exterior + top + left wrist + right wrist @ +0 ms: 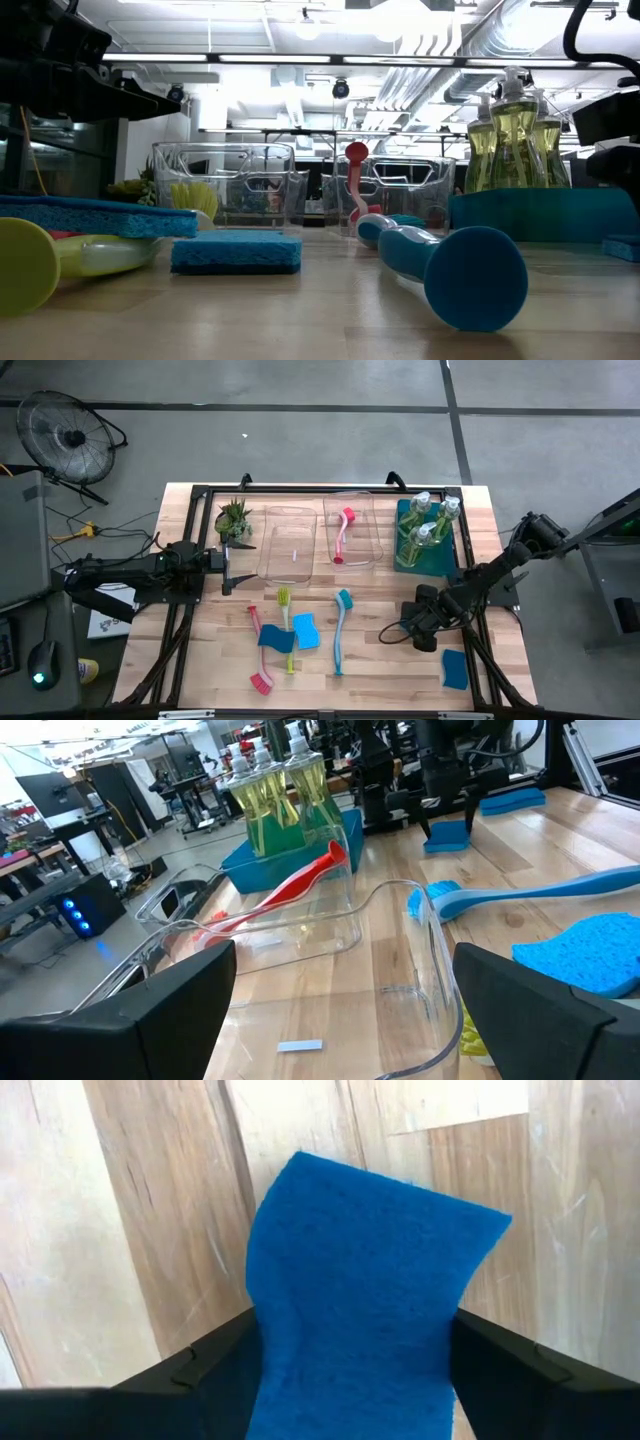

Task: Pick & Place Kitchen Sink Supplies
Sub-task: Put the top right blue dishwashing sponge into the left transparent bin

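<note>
My right gripper [424,628] is shut on a blue sponge [360,1300] over the table's right part. From above the gripper hides the sponge, but it shows in the left wrist view [447,835]. My left gripper [340,1010] is open and empty at the left, beside a clear bin [287,543]. Two more blue sponges [305,630] [277,639] lie among a teal brush [341,628], a yellow-green brush [287,628] and a red brush [259,650]. Another red brush [343,532] leans in the second clear bin. Soap bottles [428,525] stand in the teal bin [440,563]. My right gripper pinches the blue sponge by its two opposite side edges [265,1350] between its two fingers [200,1370], coming from above and pointing down. The sponge is bowed between the fingers. It lies between them [447,840], on the table.
One more blue sponge [455,668] lies near the front right corner. A small potted plant [235,518] stands at the back left. Bare wood shows between the brushes and my right gripper. A fan [60,435] stands on the floor beyond the table.
</note>
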`<state>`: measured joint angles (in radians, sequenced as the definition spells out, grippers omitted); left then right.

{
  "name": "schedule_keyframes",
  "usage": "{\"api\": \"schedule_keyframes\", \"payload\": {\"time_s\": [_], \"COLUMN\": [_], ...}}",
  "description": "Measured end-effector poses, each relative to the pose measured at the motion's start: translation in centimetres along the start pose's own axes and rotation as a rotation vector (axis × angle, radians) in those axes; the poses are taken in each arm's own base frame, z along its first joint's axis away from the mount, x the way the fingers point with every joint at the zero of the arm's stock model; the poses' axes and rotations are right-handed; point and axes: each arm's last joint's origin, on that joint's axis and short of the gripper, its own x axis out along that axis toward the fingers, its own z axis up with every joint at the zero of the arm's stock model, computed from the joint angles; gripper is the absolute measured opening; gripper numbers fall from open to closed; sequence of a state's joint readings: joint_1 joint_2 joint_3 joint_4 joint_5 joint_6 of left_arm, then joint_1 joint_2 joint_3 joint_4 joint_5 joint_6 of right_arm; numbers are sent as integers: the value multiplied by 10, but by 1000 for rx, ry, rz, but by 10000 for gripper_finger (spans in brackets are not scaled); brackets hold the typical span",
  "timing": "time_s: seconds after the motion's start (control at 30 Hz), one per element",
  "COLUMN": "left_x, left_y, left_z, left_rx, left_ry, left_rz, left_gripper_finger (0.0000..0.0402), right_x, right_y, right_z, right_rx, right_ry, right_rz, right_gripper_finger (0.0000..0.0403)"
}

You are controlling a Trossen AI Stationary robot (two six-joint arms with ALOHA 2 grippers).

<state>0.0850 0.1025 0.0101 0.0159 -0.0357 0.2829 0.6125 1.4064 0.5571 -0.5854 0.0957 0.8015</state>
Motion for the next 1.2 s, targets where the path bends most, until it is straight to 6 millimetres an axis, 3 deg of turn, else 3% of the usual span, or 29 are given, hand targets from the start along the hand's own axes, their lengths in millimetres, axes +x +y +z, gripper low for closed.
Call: {"api": "schedule_keyframes", "payload": {"time_s": [0.4, 1.2], "left_x": [0, 0], "left_y": [0, 0], "left_z": [0, 0], "left_rx": [0, 0], "left_ry": [0, 0], "left_rz": [0, 1], "left_gripper_finger": [367, 367], "right_x": [0, -2], "right_y": [0, 2], "right_z": [1, 7], "right_rx": [13, 104], "right_ry": [-21, -147], "right_rz": [-15, -7], "right_gripper_finger": [224, 83]}}
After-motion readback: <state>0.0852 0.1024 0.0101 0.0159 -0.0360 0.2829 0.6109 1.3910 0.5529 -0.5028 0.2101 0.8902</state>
